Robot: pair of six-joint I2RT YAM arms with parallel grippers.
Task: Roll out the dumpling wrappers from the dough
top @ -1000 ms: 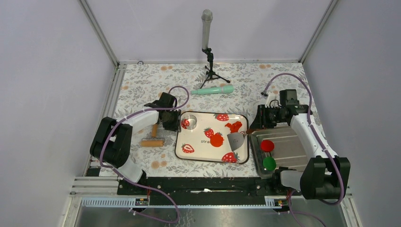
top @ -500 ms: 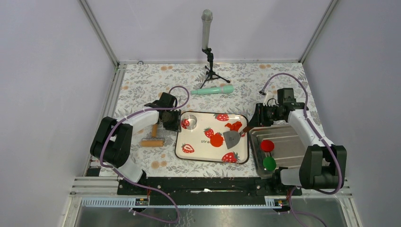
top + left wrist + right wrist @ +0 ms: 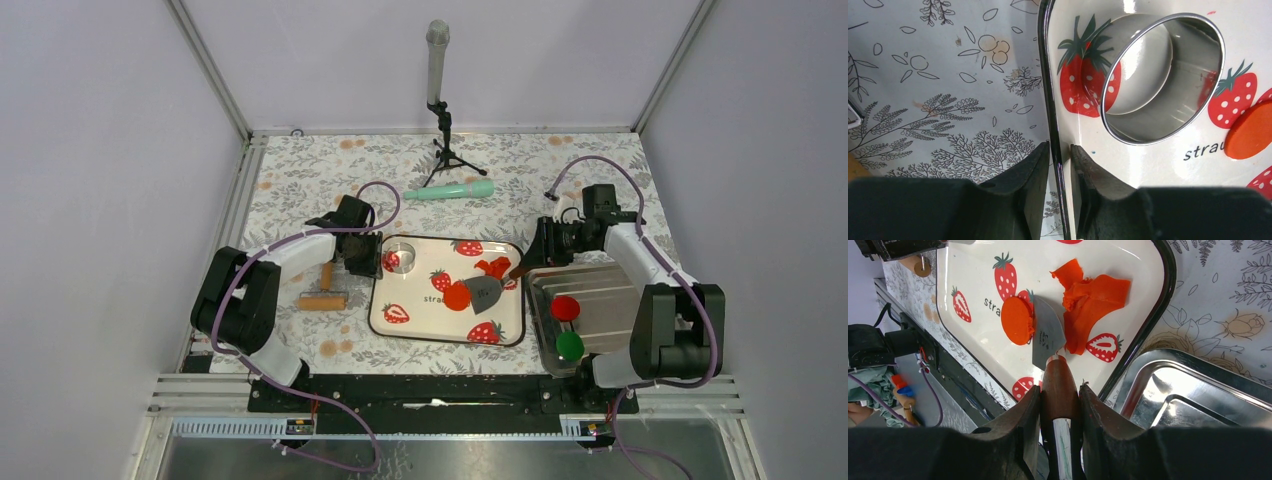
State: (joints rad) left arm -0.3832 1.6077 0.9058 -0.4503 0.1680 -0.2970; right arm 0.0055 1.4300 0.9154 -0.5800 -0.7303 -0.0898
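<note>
Your left gripper (image 3: 1060, 150) stands part open around the left rim of the strawberry tray (image 3: 430, 322). On the tray's upper right lies the dough (image 3: 1093, 297), a ragged, folded orange-red scrap. Just below and left of it sits the dumpling wrapper (image 3: 1015, 320), a flat, clean-edged disc. Your right gripper (image 3: 1059, 390) clamps the wooden handle of the scraper (image 3: 1048, 335), whose blade stands between the two, against the disc's edge.

You get even, bright overhead light with soft short shadows, glare on the ring cutter (image 3: 1198, 65) and steel tray (image 3: 1168, 385), and dark, soft-focus fingers (image 3: 1018, 195) up close in both wrist views.
</note>
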